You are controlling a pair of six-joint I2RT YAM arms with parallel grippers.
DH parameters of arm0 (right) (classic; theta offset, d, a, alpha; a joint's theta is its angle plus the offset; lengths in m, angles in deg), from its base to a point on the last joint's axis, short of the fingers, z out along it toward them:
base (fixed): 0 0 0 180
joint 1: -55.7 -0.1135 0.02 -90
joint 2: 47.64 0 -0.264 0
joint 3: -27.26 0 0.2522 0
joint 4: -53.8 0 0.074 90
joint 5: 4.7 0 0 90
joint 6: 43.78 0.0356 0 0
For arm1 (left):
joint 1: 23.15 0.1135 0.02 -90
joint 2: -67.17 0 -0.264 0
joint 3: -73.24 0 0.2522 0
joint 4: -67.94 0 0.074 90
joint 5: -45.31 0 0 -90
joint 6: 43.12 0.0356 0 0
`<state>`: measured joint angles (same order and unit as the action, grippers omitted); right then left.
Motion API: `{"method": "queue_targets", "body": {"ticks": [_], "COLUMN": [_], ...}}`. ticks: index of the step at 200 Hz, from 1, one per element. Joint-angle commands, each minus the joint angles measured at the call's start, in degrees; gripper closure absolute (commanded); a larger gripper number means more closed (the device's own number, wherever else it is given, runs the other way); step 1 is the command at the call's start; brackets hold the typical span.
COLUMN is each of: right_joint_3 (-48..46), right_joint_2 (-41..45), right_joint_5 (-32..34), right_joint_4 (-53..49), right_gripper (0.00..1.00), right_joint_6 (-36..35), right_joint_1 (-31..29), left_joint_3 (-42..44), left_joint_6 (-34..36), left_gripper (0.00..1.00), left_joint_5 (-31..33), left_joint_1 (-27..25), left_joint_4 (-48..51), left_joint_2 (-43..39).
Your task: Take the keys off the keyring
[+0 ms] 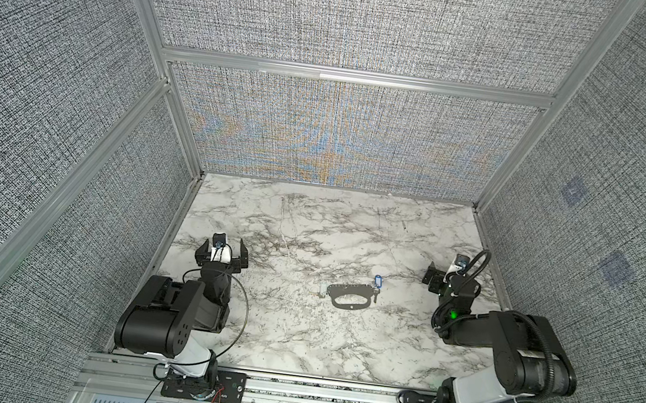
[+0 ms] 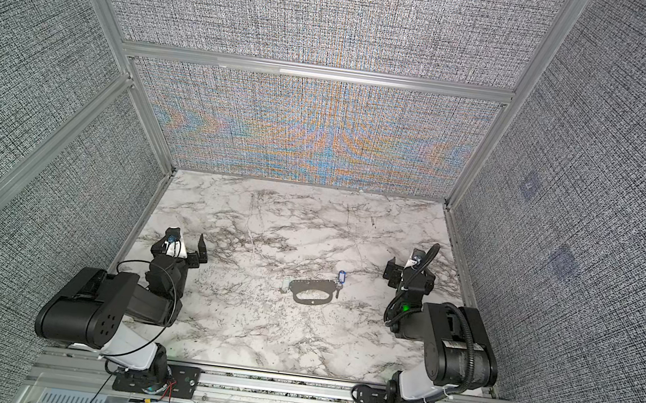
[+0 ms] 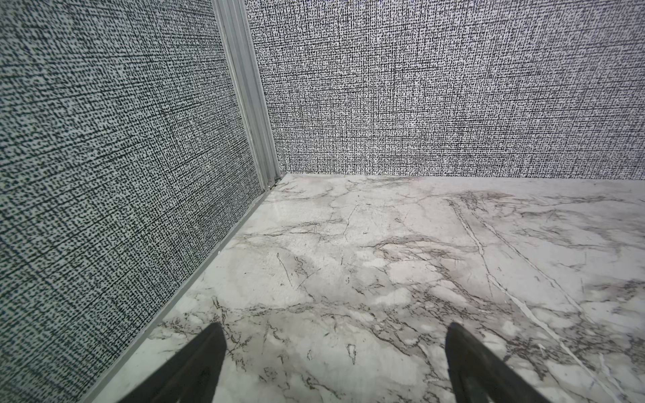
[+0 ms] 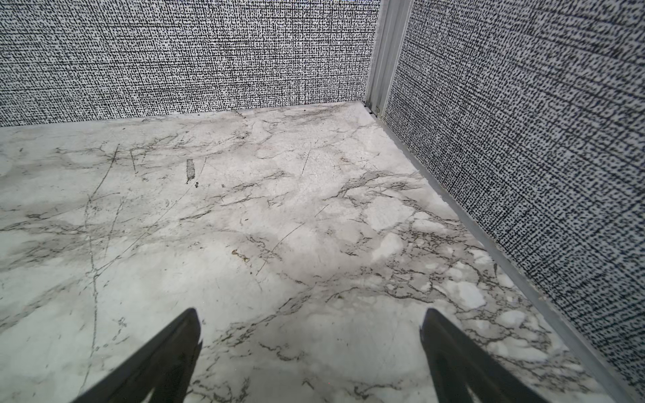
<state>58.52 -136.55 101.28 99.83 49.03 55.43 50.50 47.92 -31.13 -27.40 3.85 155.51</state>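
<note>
In both top views, the white-and-grey marble-patterned counter [image 1: 296, 333] carried the whole bunch close to its middle, a shade toward the right edge. The flat dark-grey oblong plate with the big oval hole [image 1: 349, 296] lay flat. The small pale silvery metal key [image 1: 318, 290] was at its end on the left-edge side, and the thin metal keyring [image 1: 375, 289] with its blue rectangular plastic tag [image 1: 377, 280] was at the other end. How each piece was threaded was too small to tell. The left gripper [image 1: 224, 242] sat by the left edge and the right gripper [image 1: 441, 272] by the right edge. Both were well apart from the bunch, jaws spread wide, holding nothing. Not a key off the ring yet, by the look of it!

Left wrist view: the left gripper [image 3: 334, 327] showed two dark jaw tips far apart over bare counter, facing the far left corner, no keys in sight.

Right wrist view: same story for the right gripper [image 4: 311, 315], jaws gaping and empty, looking at the far right corner.

Danger ahead, I'd say. That ring was thin and lay flat on a smooth top, so closing jaws could skate over it or shove the bunch away. Pinch the tag instead and the ring would likely swivel. And with both arms meeting mid-counter, a careless approach could knock them together.
</note>
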Motion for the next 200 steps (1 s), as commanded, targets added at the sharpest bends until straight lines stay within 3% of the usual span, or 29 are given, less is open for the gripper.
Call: {"method": "queue_targets", "body": {"ticks": [1,19,37,62,77,86,98,123,155,200], "right_joint_3": [-0.35,-0.20,2.12,7.39,12.56,16.38,21.90,30.70,37.87,45.52], "right_joint_2": [0.31,2.96,7.80,14.32,17.53,18.33,18.38,16.62,13.54,2.58], "right_joint_5": [0.09,0.46,-0.44,-1.73,-3.16,-4.40,-5.65,-11.24,-14.92,-25.71], "right_joint_4": [1.67,-0.63,-8.58,-22.03,-32.98,-40.75,-51.99,-69.68,-80.76,-89.96], "right_gripper": [0.01,0.01,0.00,0.01,0.01,0.02,0.05,0.11,0.17,0.27], "right_joint_6": [0.24,0.23,-0.96,-1.76,-0.87,0.63,2.95,8.23,14.19,20.21], "right_joint_1": [-0.02,-0.03,-0.52,-1.97,-3.65,-4.96,-7.30,-13.53,-23.19,-32.24], "left_joint_3": [0.00,0.52,0.24,-3.35,-6.96,-10.15,-14.16,-16.98,-16.89,-17.91], "left_joint_6": [-0.22,0.78,0.37,0.37,-3.71,-3.93,-1.71,-10.43,-18.26,-23.20], "left_gripper": [0.01,0.01,0.01,0.01,0.01,0.01,0.01,0.08,0.18,0.31], "left_joint_5": [-0.01,-2.54,-1.02,0.07,1.56,-2.13,-11.70,-18.79,-27.19,-31.01], "left_joint_1": [0.08,0.12,0.09,0.12,0.07,0.08,0.03,-0.30,-1.71,-7.03], "left_joint_4": [-1.23,-0.60,2.87,15.45,26.76,35.66,46.14,55.73,60.18,62.43], "left_joint_2": [-0.34,-2.11,-6.14,-14.49,-20.08,-23.20,-26.19,-30.20,-31.62,-27.77]}}
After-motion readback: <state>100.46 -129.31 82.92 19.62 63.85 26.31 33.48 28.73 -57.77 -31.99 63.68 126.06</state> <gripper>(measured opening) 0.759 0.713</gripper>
